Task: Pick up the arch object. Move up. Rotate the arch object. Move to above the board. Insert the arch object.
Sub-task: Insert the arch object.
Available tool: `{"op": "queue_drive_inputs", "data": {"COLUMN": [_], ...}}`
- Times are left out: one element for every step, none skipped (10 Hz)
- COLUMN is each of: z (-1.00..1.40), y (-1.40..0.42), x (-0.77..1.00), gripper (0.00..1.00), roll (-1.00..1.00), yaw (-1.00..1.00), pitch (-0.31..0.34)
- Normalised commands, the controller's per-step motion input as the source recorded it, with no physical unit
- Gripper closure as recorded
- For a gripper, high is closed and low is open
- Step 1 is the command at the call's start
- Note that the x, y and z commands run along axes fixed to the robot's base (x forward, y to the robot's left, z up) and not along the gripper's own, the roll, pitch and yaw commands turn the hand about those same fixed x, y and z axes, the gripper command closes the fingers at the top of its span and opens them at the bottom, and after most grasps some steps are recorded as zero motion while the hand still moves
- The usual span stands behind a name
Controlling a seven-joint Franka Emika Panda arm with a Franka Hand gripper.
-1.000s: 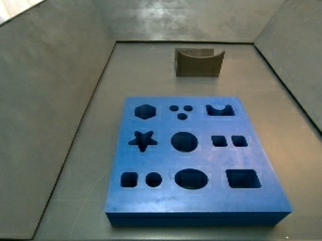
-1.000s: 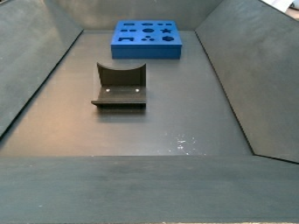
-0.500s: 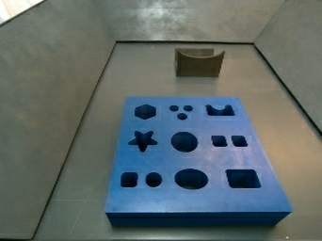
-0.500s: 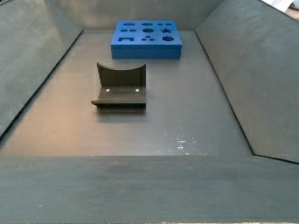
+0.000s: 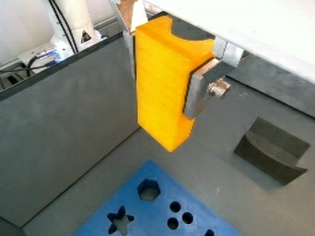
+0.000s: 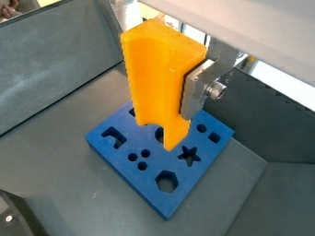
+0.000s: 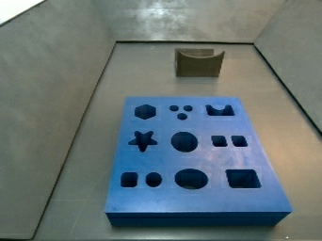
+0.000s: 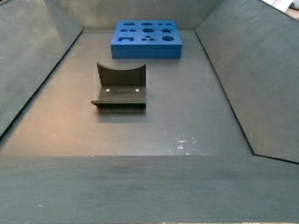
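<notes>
Gripper point(image 5: 172, 83) pinching arch object point(image 5: 163, 85); silver finger point(image 5: 202, 89) flat against its side, other finger hidden behind block. Arch object high in air, over board point(image 6: 123, 147) in both wrist views. Fixture point(image 5: 274, 150) well apart. Gripper not seen in side views; board point(image 7: 189, 155) holes all empty. Looks like: pick up and lift done; lowering and pushing in left. Side views same as earlier, nothing moved
</notes>
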Motion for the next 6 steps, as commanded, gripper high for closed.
{"op": "queue_drive_inputs", "data": {"z": [-0.78, -0.60, -0.33, -0.14, -0.15, -0.15], "y": [-0.04, 0.00, 0.13, 0.01, 0.00, -0.05], "x": [0.62, 0.69, 0.75, 0.82, 0.93, 0.96], "gripper": [1.00, 1.00, 1.00, 1.00, 1.00, 1.00], "roll": [-0.01, -0.07, 0.02, 0.30, 0.44, 0.50], "yaw": [0.35, 0.35, 0.30, 0.21, 0.07, 0.02], "pitch": [0.000, -0.023, 0.000, 0.041, 0.107, 0.130]}}
